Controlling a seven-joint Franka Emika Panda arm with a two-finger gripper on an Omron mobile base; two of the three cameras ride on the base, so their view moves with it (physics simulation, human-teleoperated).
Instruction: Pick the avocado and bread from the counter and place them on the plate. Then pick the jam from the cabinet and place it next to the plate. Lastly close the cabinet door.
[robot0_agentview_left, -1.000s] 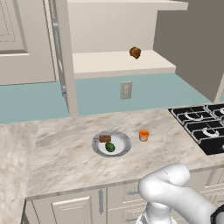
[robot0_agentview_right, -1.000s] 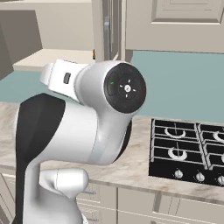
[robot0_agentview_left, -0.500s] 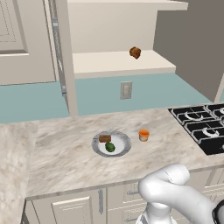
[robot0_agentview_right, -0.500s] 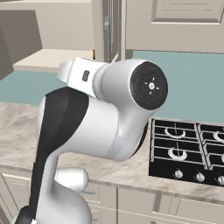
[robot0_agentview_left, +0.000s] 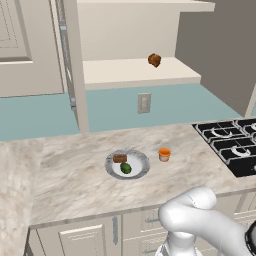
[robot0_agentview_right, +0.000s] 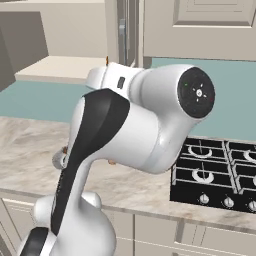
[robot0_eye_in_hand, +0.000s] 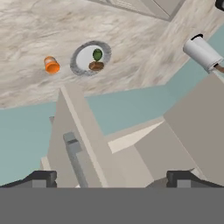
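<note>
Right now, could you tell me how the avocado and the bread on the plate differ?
The avocado is dark green and oval; the bread is tan-brown and blocky. On the left base view the avocado lies nearer the plate's front rim, the bread nearer its back. They share the same plate, close together, and are about equal in size.

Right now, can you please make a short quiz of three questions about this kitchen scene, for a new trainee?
1. True or false: the avocado and the bread both lie on the plate.
2. Where is the jam? A: on the cabinet shelf. B: on the counter beside the plate. C: on the stove.
3. Fill in: the cabinet door is ____.

Key:
1. True.
2. B.
3. Open; the fingers hang spread wide near its handle.
</note>
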